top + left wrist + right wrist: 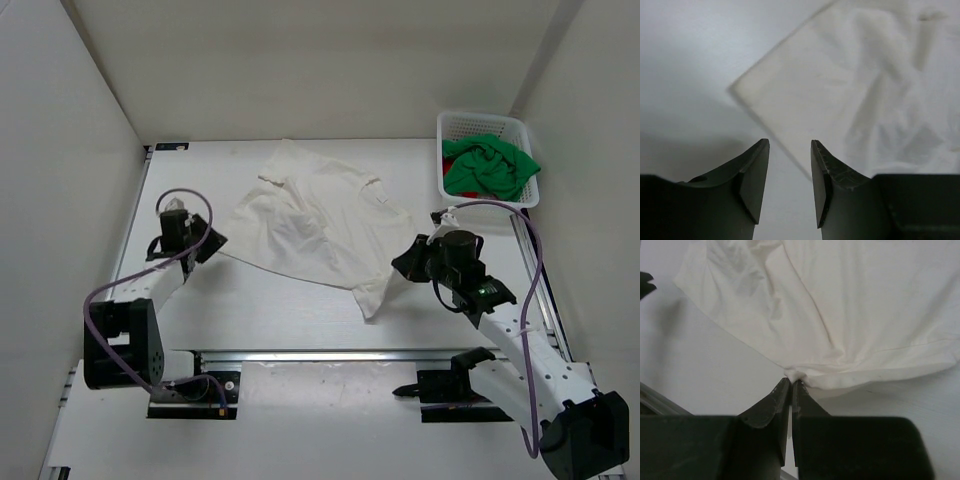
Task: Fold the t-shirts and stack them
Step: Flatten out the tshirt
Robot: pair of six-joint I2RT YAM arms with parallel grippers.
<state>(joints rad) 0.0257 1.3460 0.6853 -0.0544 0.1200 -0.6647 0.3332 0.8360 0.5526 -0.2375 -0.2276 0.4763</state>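
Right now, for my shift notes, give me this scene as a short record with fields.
white shirt: spread crumpled on the table
green shirt: in the basket, far right
red shirt: edge showing under the green one
left gripper: open, empty, near the white shirt's corner
right gripper: shut on the white shirt's edge

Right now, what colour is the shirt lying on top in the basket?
The shirt is bright green, clearest in the top external view.
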